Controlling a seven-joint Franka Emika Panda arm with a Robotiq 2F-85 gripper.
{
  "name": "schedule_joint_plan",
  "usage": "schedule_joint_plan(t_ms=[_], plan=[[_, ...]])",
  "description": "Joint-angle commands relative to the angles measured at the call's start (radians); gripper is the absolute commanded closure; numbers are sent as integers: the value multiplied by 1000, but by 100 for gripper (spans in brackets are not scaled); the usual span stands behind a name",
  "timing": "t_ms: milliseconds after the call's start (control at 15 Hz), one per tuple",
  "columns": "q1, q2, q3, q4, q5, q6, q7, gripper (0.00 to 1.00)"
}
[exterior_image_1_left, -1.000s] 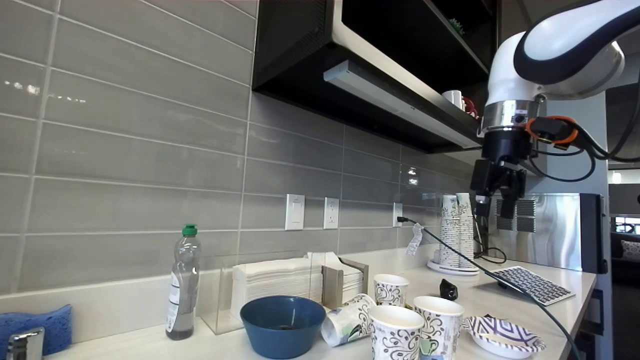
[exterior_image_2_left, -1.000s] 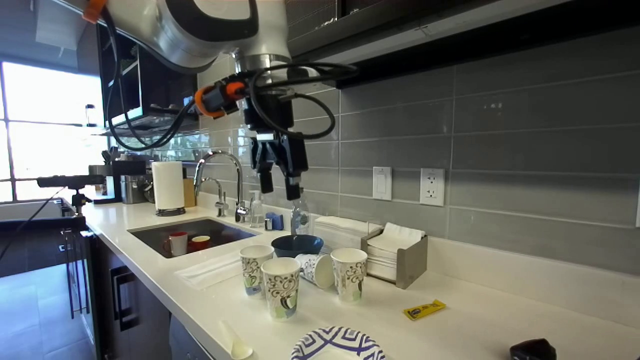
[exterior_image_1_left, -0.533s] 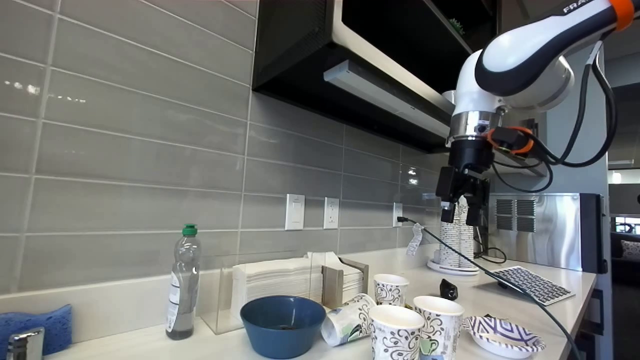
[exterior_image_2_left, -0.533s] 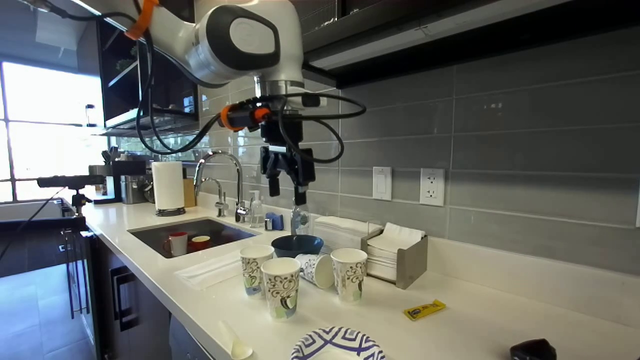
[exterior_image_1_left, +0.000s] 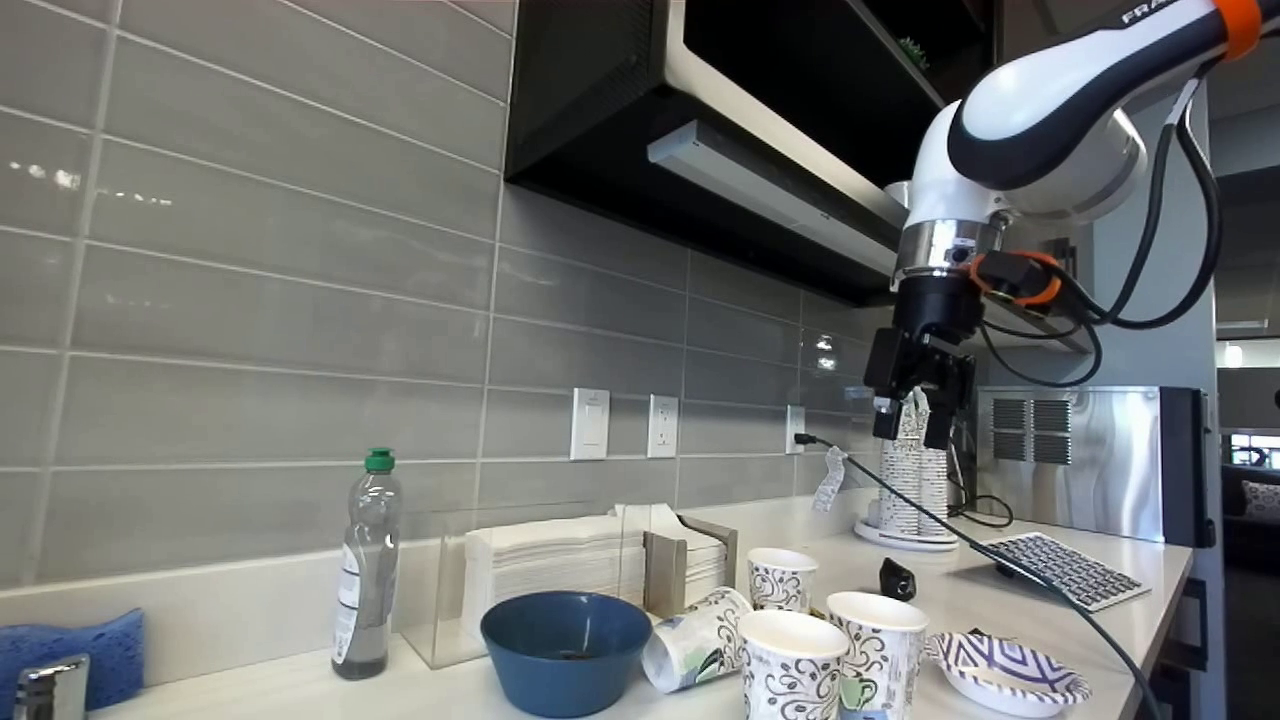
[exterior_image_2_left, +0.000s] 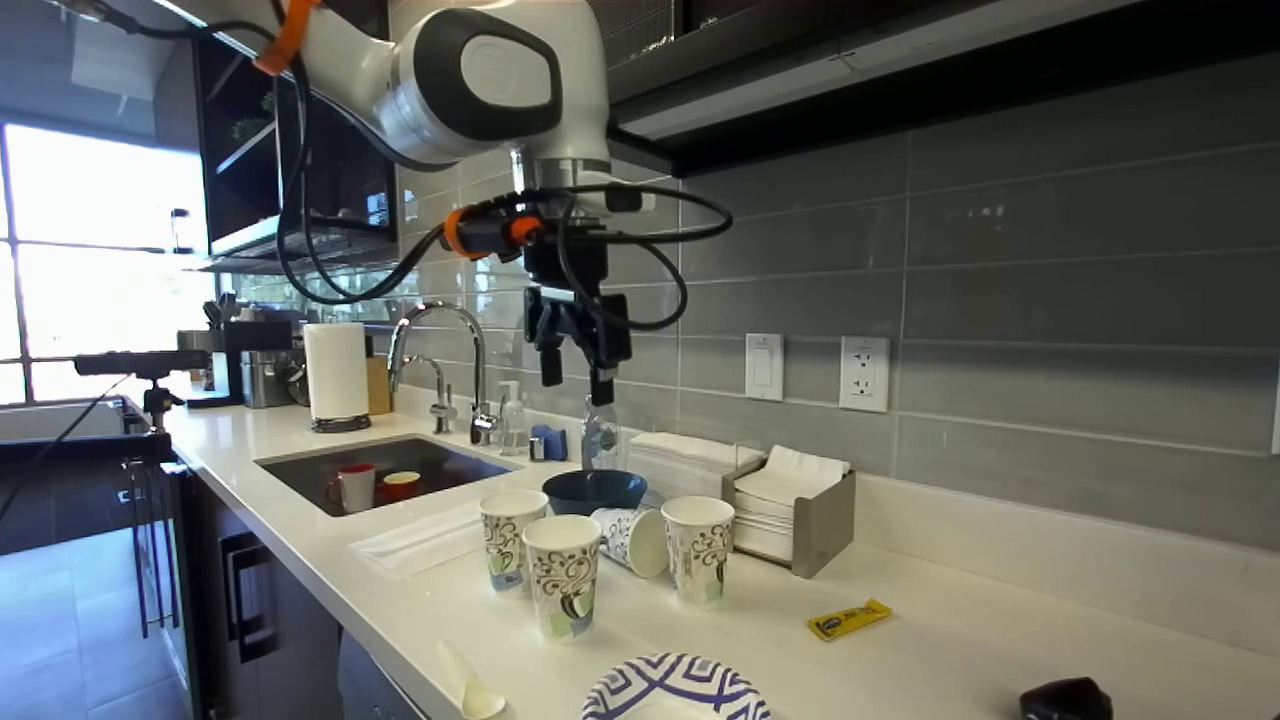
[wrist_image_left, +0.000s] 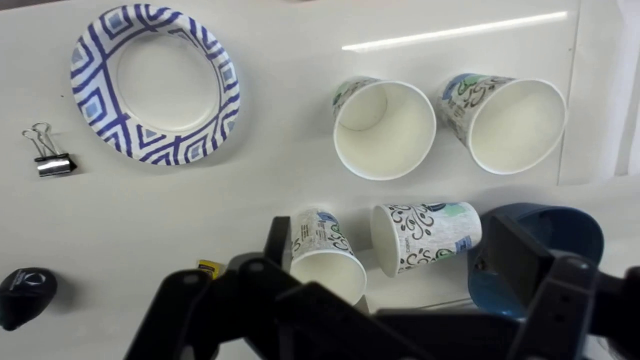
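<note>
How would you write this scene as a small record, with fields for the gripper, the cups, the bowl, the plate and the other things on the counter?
Gripper: open, holding nothing, in the air above the counter
Standing cups: three, mouths up
Bowl: blue, upright
Lying cup: on its side, base toward the bowl; touching it or not is unclear
Plate: white with a blue-purple pattern; a clip lies nearby
Other things: yellow packet, napkins, green-capped bottle, keyboard
</note>
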Motion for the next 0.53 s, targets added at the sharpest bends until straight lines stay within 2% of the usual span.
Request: schedule_joint_plan(t_ms=[0, 200, 467], plan=[[22, 24, -17, 14, 150, 94, -9, 0], [50, 67, -8, 20, 269, 159, -14, 0], [76, 153, 8, 21, 364, 239, -8, 0]])
